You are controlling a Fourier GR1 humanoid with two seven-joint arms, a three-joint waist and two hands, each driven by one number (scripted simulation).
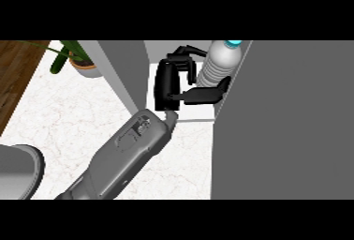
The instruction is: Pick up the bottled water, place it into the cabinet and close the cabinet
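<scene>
Clear ribbed plastic with a light blue cap marks the bottled water (220, 65), which stands upright inside the grey cabinet (290, 140), close against the tall grey panel that fills the right of the head view. One black hand (173, 86) on a grey forearm (128, 154) reaches into the opening; I judge it to be the left hand, though only one arm shows. Its fingers arch toward the bottle's shoulder and its thumb lies low beside the bottle's body, so the hand is spread wide around the bottle rather than closed on it, and whether any finger touches the plastic cannot be told.

The risk from here lies in pulling out. The thumb sits very near the bottle's lower part, and a sideways drag could tip the bottle or slide it toward the shelf edge. The forearm also passes just beside the narrow grey door edge (124, 75) on the left, so a careless retreat could knock that panel. The door is not yet closed. A leafy green plant in a pale pot (81, 63) stands well apart on the white marble counter (69, 122).
</scene>
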